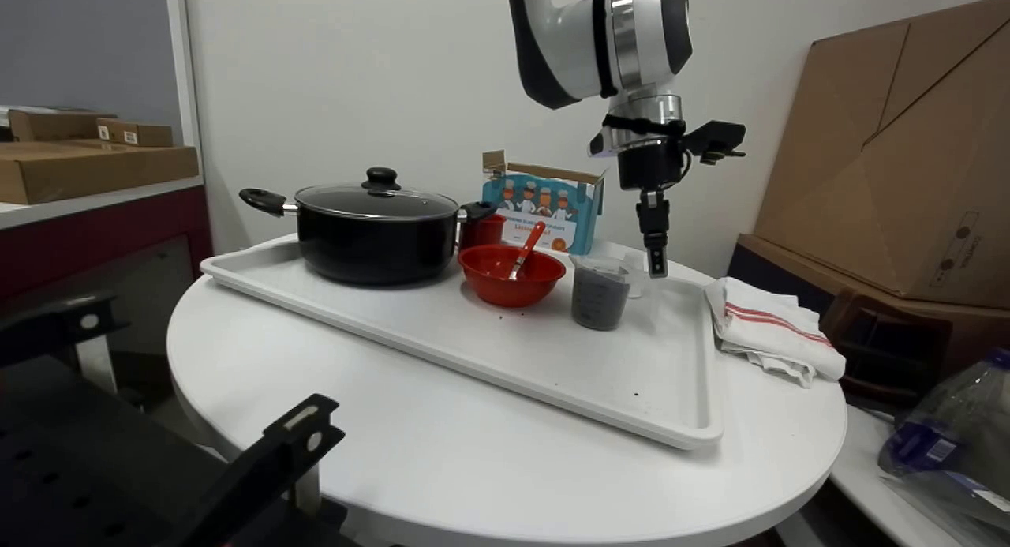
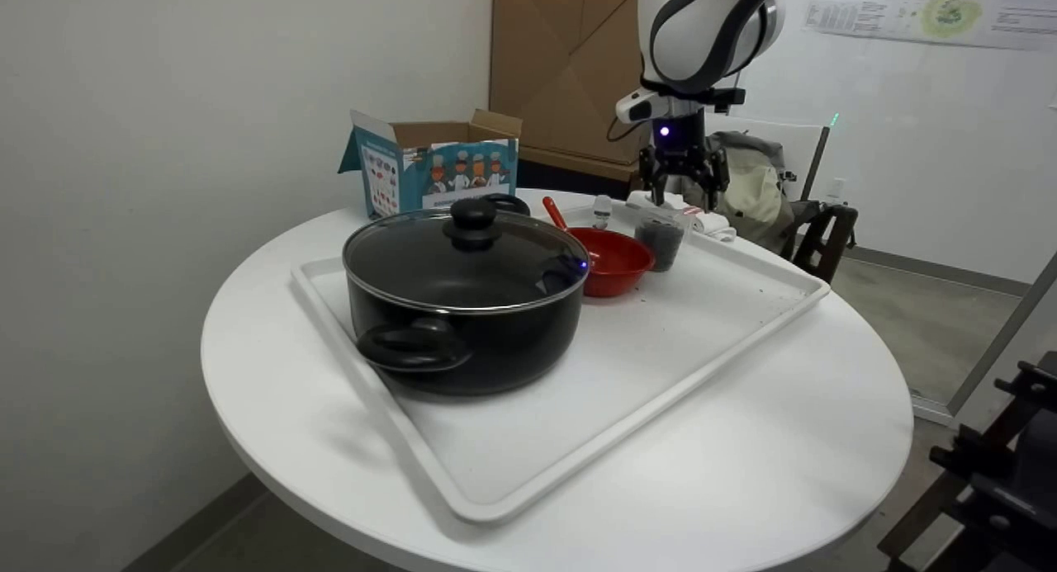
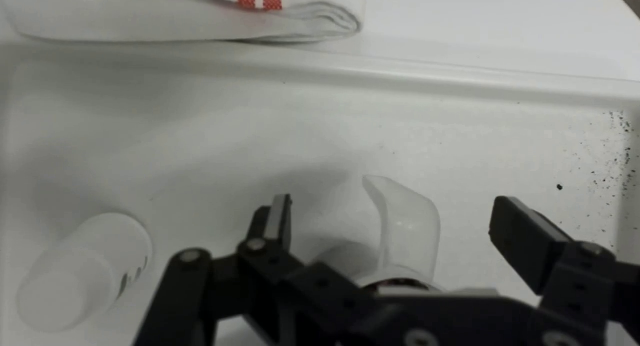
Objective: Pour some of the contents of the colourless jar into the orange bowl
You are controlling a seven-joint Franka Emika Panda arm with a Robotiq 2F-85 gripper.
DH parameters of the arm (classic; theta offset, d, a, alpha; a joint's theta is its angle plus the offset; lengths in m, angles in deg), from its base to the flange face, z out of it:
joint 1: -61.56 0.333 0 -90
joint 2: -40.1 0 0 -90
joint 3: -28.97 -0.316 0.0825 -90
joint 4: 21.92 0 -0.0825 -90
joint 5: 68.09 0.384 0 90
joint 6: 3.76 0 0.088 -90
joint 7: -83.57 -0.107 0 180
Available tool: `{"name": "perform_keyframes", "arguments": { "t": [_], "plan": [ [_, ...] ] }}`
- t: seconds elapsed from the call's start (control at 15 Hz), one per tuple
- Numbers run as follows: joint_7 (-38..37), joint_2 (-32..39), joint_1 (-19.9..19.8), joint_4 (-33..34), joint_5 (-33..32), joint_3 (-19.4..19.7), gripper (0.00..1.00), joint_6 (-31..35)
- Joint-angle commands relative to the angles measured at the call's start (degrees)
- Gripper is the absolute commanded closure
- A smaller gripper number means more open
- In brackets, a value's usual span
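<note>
The colourless jar (image 1: pixel 600 298) stands upright on the tray, with dark grey contents; it also shows in an exterior view (image 2: pixel 661 243). In the wrist view its clear handle (image 3: pixel 410 226) points toward the towel, and most of its body is hidden behind my gripper. My gripper (image 3: pixel 392 221) is open and empty, its fingers apart on either side of the handle as seen from the wrist. In both exterior views the gripper (image 1: pixel 656 259) (image 2: pixel 684 199) points down, above the jar's handle side. The orange bowl (image 1: pixel 505 288) (image 2: pixel 611 283) stands beside the jar with a red-handled utensil leaning in it.
A black lidded pot (image 1: pixel 379 243) stands on the white tray (image 1: pixel 552 385), beyond the bowl. A small clear container (image 3: pixel 85 271) stands near the jar. A red cup (image 1: pixel 483 231) and a blue box (image 1: pixel 544 207) are behind. A folded towel (image 1: pixel 773 326) lies beside the tray.
</note>
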Motion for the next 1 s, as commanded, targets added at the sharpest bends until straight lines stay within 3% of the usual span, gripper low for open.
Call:
{"name": "perform_keyframes", "arguments": {
  "t": [0.0, 0.2, 0.27, 0.4, 0.87, 0.93],
  "plan": [
    [3.63, 1.45, -0.41, 1.46, 2.03, -0.8, 0.0, -0.43],
    [5.21, 1.87, -0.39, 1.14, 2.44, -1.24, 0.0, -0.96],
    [5.78, 1.89, -0.49, 1.0, 2.81, -1.52, 0.25, -1.05],
    [6.58, 1.98, -0.22, 0.8, 3.21, -1.57, 0.33, -0.94],
    [7.94, 1.57, 0.44, 0.44, 3.48, -1.81, 0.85, -0.82],
    [7.9, 1.57, 0.5, 0.56, 3.53, -1.81, 0.44, -0.93]
  ]
}}
